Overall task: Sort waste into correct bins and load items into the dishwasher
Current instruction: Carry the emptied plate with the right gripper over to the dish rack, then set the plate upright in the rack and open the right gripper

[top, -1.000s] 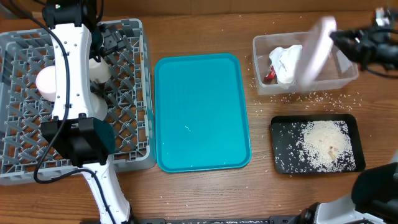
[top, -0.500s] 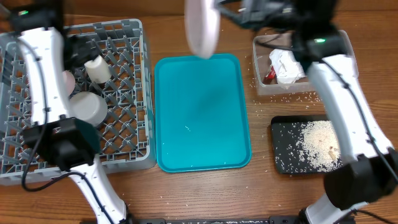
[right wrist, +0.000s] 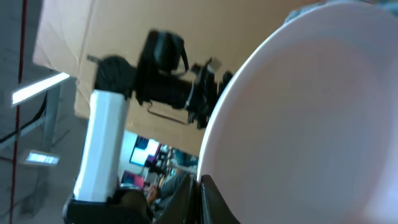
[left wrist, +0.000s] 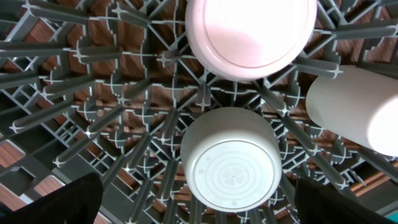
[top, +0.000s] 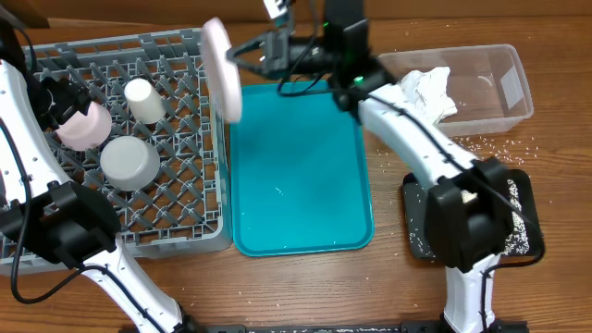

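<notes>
- Swinging over fast: the dinner plate [top: 222, 72] was above the clear tub [top: 504, 88] 1 second back and over the top edge of the teal tray [top: 296, 185] half a second back. Now it hangs on edge right at the right wall of the dish rack [top: 176, 213].
- The right jaws are clamped on its rim (the wrist view is about half plate, so I'm going by the overhead).
- The left jaws have pulled off to the rack's left side and stand wide with nothing between them. Below them sit the grey bowl [left wrist: 233, 165], the shallow bowl [left wrist: 249, 31] and the cup [left wrist: 354, 106], all 3 in the rack.
- Waste looks mostly dealt with: the napkin [top: 427, 91] is in the tub and there's rice in the black tray [top: 523, 185], though stray grains [top: 490, 143] dot the worktop.
- My read: the plate is the last of 4 items and just needs slotting between the pegs without knocking the cup.
</notes>
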Robot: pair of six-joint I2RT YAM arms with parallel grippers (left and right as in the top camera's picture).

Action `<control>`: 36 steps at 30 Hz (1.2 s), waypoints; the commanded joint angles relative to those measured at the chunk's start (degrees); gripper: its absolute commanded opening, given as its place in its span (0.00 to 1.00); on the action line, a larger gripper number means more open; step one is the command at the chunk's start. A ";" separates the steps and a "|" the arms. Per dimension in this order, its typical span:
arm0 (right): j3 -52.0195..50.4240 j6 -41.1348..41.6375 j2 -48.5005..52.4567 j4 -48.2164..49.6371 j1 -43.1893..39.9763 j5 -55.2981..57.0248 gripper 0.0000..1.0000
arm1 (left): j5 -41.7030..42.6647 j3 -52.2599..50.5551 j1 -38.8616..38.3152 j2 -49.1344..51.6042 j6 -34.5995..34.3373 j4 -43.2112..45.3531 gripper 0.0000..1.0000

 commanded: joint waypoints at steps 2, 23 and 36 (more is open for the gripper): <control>0.79 0.98 0.85 0.68 2.27 5.46 0.04 | 0.79 1.53 -0.17 -1.40 -1.03 -0.72 1.00; 0.79 15.85 6.86 0.70 6.99 20.44 0.24 | 1.42 1.53 -0.17 -1.40 -1.01 -1.14 1.00; 3.52 6.47 6.40 -4.09 4.22 17.18 0.89 | 7.87 1.53 -0.20 -1.40 0.68 -1.14 1.00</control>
